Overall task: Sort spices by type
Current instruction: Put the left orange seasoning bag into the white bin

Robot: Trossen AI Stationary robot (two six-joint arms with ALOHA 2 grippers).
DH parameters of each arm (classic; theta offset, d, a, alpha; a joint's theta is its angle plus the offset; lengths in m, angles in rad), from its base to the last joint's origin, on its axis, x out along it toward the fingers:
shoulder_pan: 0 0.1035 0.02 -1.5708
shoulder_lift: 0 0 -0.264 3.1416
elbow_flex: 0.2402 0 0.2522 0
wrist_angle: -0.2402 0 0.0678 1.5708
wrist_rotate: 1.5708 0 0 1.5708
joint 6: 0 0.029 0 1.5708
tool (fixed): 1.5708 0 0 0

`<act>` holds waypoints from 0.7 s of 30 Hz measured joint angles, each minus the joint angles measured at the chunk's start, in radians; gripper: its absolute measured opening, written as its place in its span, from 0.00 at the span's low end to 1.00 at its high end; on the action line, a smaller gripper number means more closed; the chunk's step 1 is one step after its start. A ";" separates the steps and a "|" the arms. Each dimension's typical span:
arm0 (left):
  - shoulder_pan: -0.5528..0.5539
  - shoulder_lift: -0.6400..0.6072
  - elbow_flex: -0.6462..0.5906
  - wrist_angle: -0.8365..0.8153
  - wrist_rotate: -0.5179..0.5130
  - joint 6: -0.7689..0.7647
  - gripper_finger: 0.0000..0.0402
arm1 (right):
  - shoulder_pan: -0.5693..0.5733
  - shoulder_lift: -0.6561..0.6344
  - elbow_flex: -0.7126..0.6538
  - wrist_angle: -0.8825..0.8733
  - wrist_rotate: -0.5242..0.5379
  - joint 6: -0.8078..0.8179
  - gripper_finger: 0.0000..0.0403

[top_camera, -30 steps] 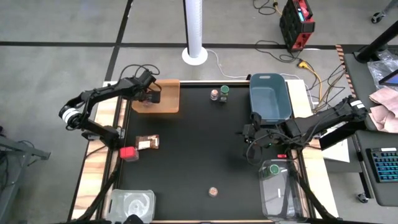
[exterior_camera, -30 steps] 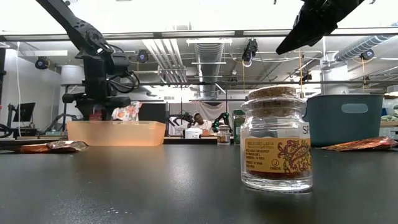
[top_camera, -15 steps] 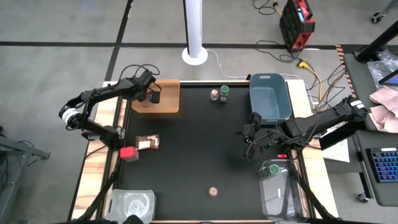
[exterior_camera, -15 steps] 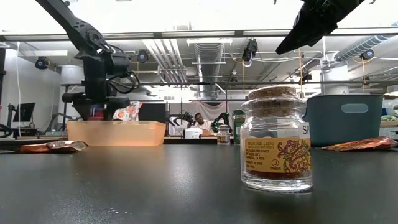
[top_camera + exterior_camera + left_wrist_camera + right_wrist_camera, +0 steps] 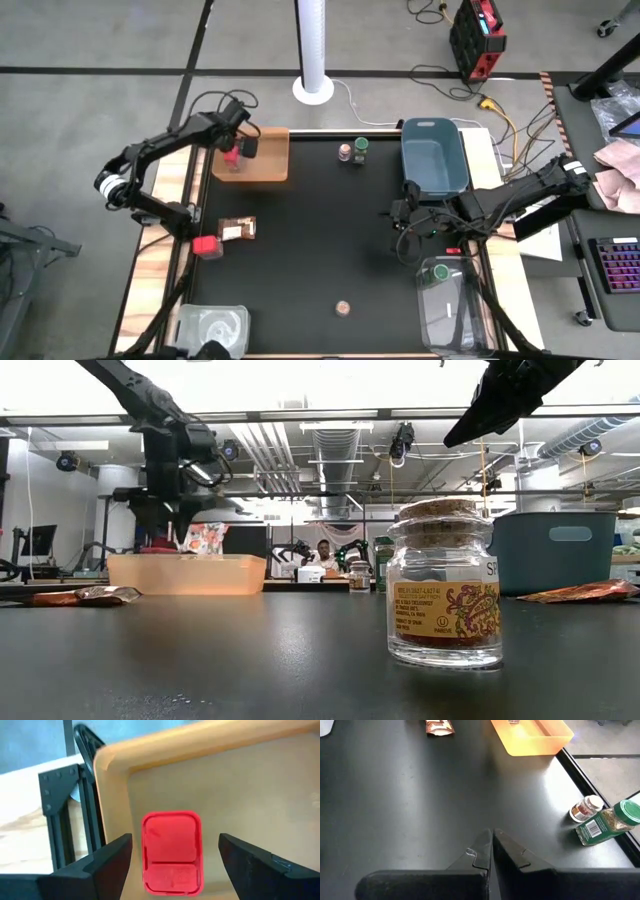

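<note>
The high view showed a black table (image 5: 320, 250) with pale wooden edges, standing on a grey floor crossed by dark tape lines; a white pole (image 5: 312, 45) rose behind it. Level across the tabletop, the room beyond had ceiling ducts, lamps and a person seated far off.

An orange tray (image 5: 268, 160) sat at the table's far left corner. Inside it, near its left wall, lay a red cube box (image 5: 171, 851). The left claw (image 5: 232, 152) hung right above that box with its fingers spread wide, one on either side, touching nothing. Seen past the fingers, the box's slightly longer side ran away from the wrist, between the fingers.

Nearer than the tray, by the table's left edge, a second red cube box (image 5: 206, 245) lay just beside a flat brown packet (image 5: 237, 229). To the right of the tray stood a white-capped jar (image 5: 345, 152) touching a green-capped jar (image 5: 361, 149), and past them a blue tub (image 5: 434, 155). A cork-topped jar (image 5: 445, 582) stood upright far from the tray, near the front edge.

The right claw (image 5: 491, 845) hovered over bare table in front of the tub, fingers clenched together and holding nothing.
</note>
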 joint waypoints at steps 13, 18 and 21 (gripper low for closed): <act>-0.161 -0.084 0.061 0.014 -0.023 0.086 0.69 | 0.000 0.000 0.000 0.037 0.003 0.006 0.02; -0.345 -0.162 0.049 0.044 -0.029 0.094 0.69 | 0.000 0.000 0.000 0.056 0.003 0.005 0.02; -0.459 -0.196 0.048 0.052 -0.073 0.091 0.69 | 0.000 -0.001 0.000 0.060 0.002 0.006 0.02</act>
